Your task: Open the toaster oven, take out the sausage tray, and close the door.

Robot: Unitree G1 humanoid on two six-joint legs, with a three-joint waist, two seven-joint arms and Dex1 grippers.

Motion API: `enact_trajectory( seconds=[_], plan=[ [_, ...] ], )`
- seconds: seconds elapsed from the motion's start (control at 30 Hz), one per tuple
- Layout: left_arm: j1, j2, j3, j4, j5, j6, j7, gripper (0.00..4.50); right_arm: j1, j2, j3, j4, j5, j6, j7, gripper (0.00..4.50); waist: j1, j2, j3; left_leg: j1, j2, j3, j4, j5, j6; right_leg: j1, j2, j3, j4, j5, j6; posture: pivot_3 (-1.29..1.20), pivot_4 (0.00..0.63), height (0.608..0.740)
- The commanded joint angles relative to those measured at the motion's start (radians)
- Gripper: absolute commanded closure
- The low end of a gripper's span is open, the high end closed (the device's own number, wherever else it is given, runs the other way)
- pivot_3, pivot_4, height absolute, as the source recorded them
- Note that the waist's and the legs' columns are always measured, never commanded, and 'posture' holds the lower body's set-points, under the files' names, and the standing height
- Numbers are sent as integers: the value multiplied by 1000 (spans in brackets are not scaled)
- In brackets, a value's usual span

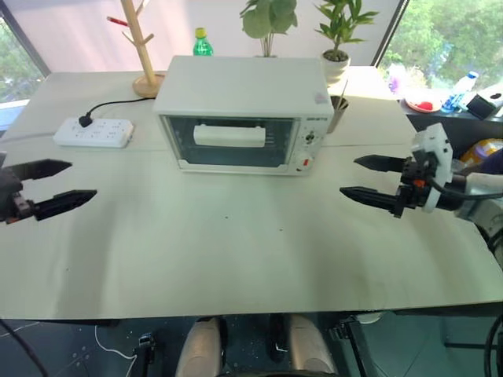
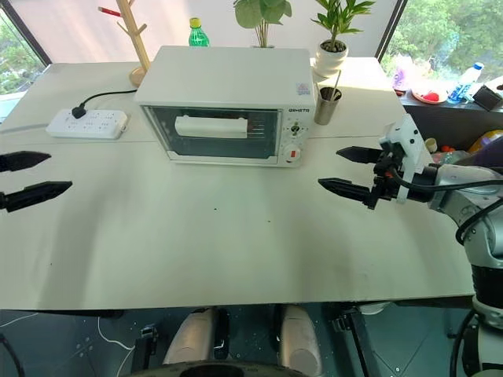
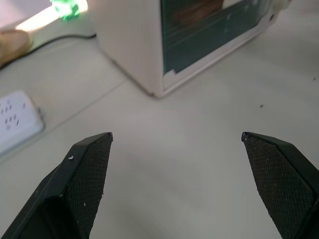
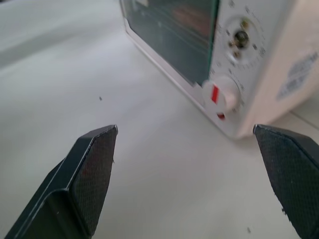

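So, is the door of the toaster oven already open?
No, the door stands shut, upright against the toaster oven, with its white handle at the top.

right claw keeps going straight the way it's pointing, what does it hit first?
Probably the toaster oven: the open right claw aims across bare table toward its lower front corner by the knobs. Nothing lies between, though exact depth is unclear.
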Motion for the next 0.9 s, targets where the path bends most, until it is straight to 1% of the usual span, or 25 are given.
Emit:
enact_trajectory(
  seconds=[0.03, 0.17, 0.27, 0.37, 0.5, 0.63, 0.9],
  plan=[
    [-86, -16, -43, -88, -102, 61, 39, 98, -50, 33, -9, -65, 43, 34, -57, 0, 0, 0, 0, 0, 0, 0, 0, 0, 0, 0, 0, 0, 0, 0, 0, 0, 150, 717],
    [-224, -86, -183, -132, -156, 101, 96, 98, -112, 114, 71, -92, 15, 40, -125, 0, -1, 0, 0, 1, -1, 0, 0, 0, 0, 1, 1, 0, 1, 0, 0, 0, 150, 717],
    [-271, -137, -287, -147, -136, 83, 102, 98, -174, 215, 145, -62, -40, 32, -219, 0, -6, 0, 0, 1, -2, 0, 0, 0, 0, 1, 2, 1, 1, 1, 0, 0, 150, 717],
    [-305, -160, -352, -135, -109, 61, 100, 98, -205, 278, 190, -38, -71, 31, -256, 0, -6, -1, 0, 0, -2, 0, 0, 0, 0, 0, 2, 1, 2, 1, 0, 0, 150, 717],
    [-350, -169, -391, -108, -97, 49, 88, 98, -238, 337, 267, 0, -120, 0, -245, 0, -3, -1, 0, 0, -3, -1, 1, 0, 0, 0, 3, 1, 2, 1, 0, 0, 150, 717],
    [-367, -167, -404, -93, -83, 40, 77, 98, -281, 387, 321, 67, -173, -41, -235, 0, -3, -1, 0, 0, -3, -1, 1, 0, 0, 1, 2, 1, 2, 1, 0, 0, 150, 717],
    [-366, -162, -395, -96, -76, 33, 81, 98, -366, 473, 365, 187, -246, -114, -219, 0, -5, -1, 0, 0, -3, -2, 1, 0, 0, 1, 3, 1, 2, 1, 0, 0, 150, 717]
  ],
)
